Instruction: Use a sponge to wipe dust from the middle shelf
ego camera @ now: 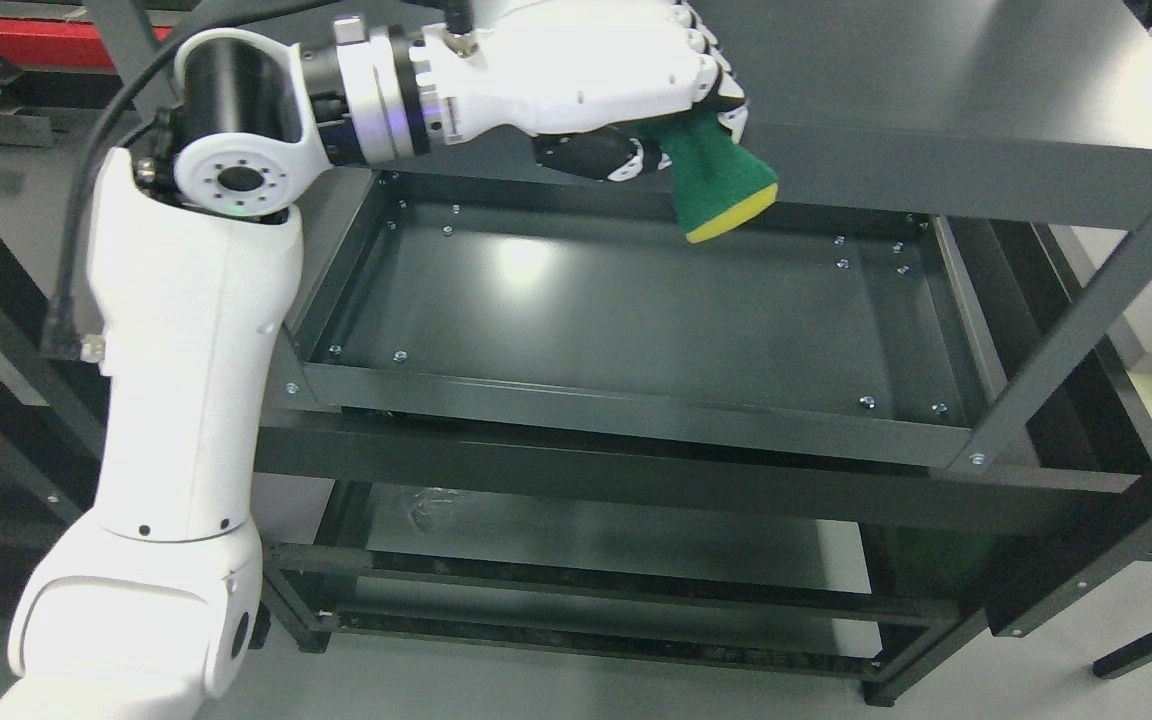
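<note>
My left hand (626, 80) reached in level from the left, fingers clamped on the sponge (721, 185), above the middle shelf (636, 300).

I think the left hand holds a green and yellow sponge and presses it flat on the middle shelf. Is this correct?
Not quite. The head view shows the left hand gripping the green and yellow sponge, but the sponge hangs in the air at the level of the top shelf, above the middle shelf, not pressed on it.

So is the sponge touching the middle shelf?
No, the left hand holds the sponge up in the air near the top shelf's edge, above the middle shelf.
</note>
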Controlling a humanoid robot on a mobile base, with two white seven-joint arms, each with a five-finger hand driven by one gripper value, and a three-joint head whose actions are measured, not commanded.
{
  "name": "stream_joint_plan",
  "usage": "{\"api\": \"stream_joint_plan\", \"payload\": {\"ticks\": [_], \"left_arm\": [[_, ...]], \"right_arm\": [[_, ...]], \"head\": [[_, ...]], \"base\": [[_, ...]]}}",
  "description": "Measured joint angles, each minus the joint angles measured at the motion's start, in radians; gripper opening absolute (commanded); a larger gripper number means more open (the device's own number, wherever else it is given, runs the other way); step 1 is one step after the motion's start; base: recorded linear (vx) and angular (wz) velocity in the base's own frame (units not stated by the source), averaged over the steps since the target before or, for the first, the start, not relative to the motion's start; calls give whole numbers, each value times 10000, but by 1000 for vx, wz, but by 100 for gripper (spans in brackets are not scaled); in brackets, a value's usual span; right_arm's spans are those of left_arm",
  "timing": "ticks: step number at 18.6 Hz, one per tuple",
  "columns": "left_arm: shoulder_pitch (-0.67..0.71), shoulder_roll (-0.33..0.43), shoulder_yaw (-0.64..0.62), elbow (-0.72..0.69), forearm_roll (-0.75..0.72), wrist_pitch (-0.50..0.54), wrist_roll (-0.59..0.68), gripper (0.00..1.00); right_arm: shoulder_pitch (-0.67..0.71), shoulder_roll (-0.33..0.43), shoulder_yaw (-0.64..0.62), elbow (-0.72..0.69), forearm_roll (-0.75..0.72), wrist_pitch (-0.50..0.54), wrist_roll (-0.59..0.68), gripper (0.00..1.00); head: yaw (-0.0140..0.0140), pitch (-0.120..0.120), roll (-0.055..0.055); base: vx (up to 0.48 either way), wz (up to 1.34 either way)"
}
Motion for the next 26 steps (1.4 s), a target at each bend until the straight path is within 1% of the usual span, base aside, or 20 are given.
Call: {"api": "stream_joint_plan", "payload": {"ticks": [2,6,9,13,16,19,20,22,23,26], "left_arm": [[174,464,389,-98,657,0,-355,0],[315,977,1050,-245,1431,0,-1069,0],[284,913,1544,-316,1568,0,-1316,0],[-27,384,2226,-349,1436,0,-1064,0],[-177,96,2477,-305,1328,0,292,1],[-270,-133,2392,-270,1498,0,2498,1],[-281,-195,2234,-264,1800,0,3249,1],[-260,-310,1732,-261,2711,-5,4318,1],[-195,-361,1384,-259,3290,99,4684,1],[193,-475,203,-257,4642,250,5223,1]], "right_arm": [[0,0,0,0,0,0,0,100],[1,0,0,0,0,0,0,100],[5,0,0,0,0,0,0,100],[-4,0,0,0,0,0,0,100],[-1,0,0,0,0,0,0,100],[0,0,0,0,0,0,0,100],[-2,0,0,0,0,0,0,100],[-2,0,0,0,0,0,0,100],[-2,0,0,0,0,0,0,100],[-1,0,0,0,0,0,0,100]], "head": [[0,0,0],[0,-1,0],[0,-1,0],[0,-2,0],[0,-2,0],[0,-1,0],[0,-1,0],[0,-2,0],[0,-2,0],[0,-1,0]], "base": [[18,-167],[14,-209],[6,-187],[2,50],[-8,86],[-9,40],[0,0],[0,0],[0,0],[0,0]]}}
